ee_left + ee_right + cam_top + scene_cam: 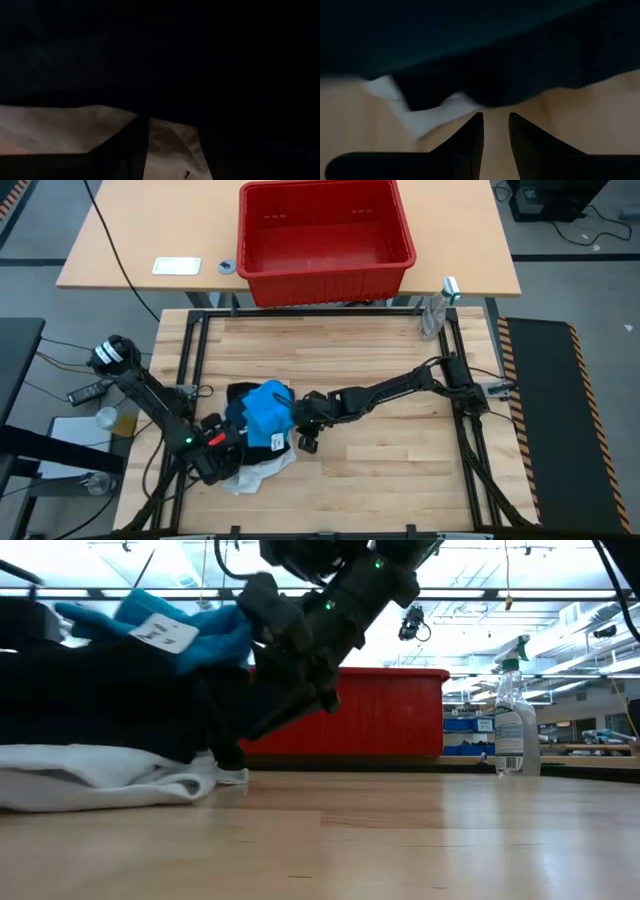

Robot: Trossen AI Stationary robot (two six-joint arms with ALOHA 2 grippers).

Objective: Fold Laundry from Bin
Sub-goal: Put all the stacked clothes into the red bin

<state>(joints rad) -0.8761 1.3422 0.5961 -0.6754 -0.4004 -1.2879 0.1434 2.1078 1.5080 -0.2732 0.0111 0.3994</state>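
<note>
The laundry lies in one pile (262,430) on the wooden table, near its front left. A bright blue garment (268,412) with a white tag (165,633) is on top. Dark cloth (100,690) lies under it, and a white garment (100,775) rests on the table at the bottom. My left gripper (215,450) is at the pile's left side; dark cloth fills its wrist view. My right gripper (495,117) stands open at the pile's right edge, slanting down, with bare table between its fingers. The red bin (330,280) stands on the far table. My right gripper's fingertips (479,120) stand just short of the dark cloth's lower edge (485,97), coming from the table's right and slanting down. Whether they touch the cloth I cannot tell; nothing lies between them.
A clear spray bottle (435,310) stands at the table's far right corner. A black frame (300,315) runs round the wooden table. On the far table, left of the bin, lie a white card (176,266) and a tape roll (227,266). The wood right of the pile (400,460) is bare.
</note>
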